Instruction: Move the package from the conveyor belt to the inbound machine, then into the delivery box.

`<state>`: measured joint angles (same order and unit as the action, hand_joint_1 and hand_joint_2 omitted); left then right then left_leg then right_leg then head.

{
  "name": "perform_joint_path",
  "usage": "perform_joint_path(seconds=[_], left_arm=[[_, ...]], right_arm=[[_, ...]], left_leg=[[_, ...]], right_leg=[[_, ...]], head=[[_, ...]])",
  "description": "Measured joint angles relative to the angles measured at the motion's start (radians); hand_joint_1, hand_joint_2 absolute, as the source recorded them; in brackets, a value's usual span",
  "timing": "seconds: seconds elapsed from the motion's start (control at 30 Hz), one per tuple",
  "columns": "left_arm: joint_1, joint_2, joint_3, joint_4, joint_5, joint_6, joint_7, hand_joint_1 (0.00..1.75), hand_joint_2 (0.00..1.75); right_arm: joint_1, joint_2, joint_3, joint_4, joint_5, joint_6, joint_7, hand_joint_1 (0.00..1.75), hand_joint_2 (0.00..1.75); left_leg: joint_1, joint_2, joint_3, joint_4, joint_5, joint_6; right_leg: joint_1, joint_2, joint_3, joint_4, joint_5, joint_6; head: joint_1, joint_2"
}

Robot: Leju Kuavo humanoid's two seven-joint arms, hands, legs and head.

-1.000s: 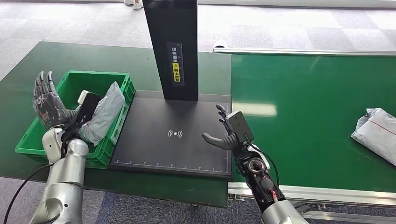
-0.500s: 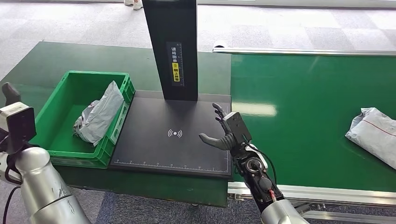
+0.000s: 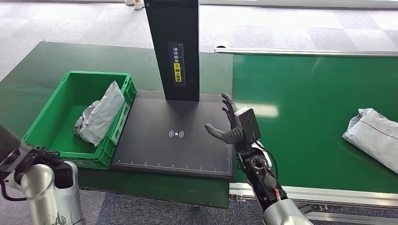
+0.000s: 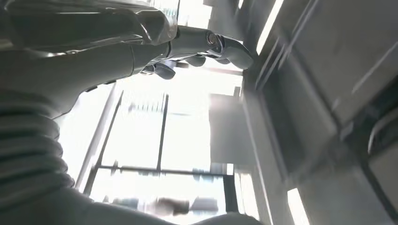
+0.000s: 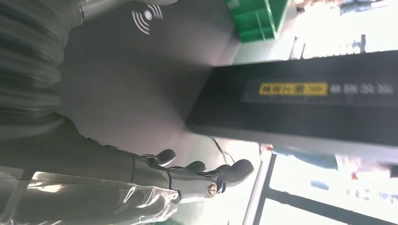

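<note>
Two grey crumpled plastic mailer packages show: one [image 3: 97,115] leans inside the green plastic delivery crate [image 3: 51,123], the other [image 3: 373,136] lies on the green conveyor belt [image 3: 300,108], well apart to the right of the right hand [image 3: 231,125]. That hand hovers released, fingers spread, above the black scanner platform [image 3: 159,140] at its belt-side edge. The belt package's long axis runs diagonally toward the near right. The right arm is nearer; bare belt lies between. The left hand [image 4: 202,44] holds nothing, fingers loosely extended.
</note>
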<state>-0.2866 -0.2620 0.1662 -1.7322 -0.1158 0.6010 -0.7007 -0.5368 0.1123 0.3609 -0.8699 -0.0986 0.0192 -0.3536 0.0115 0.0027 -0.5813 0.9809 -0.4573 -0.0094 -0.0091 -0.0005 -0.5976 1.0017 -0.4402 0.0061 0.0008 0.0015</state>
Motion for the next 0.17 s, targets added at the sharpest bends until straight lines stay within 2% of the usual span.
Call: perform_joint_path(seconds=[0.1,0.17], left_arm=[[0.052,0.012,-0.165,0.048,0.068,-0.069,0.000,0.00,1.75],[0.070,0.016,-0.222,0.067,0.080,-0.081,0.000,0.00,1.75]], right_arm=[[0.000,0.000,-0.009,-0.015,-0.011,-0.023,-0.012,0.00,1.75],[0.000,0.000,-0.013,-0.019,-0.013,-0.028,-0.016,0.00,1.75]], left_leg=[[0.000,0.000,0.000,0.000,0.000,0.000],[0.000,0.001,0.000,0.000,0.000,0.000]], right_leg=[[0.000,0.000,0.000,0.000,0.000,0.000],[0.000,0.000,0.000,0.000,0.000,0.000]], head=[[0.000,0.000],[0.000,0.000]])
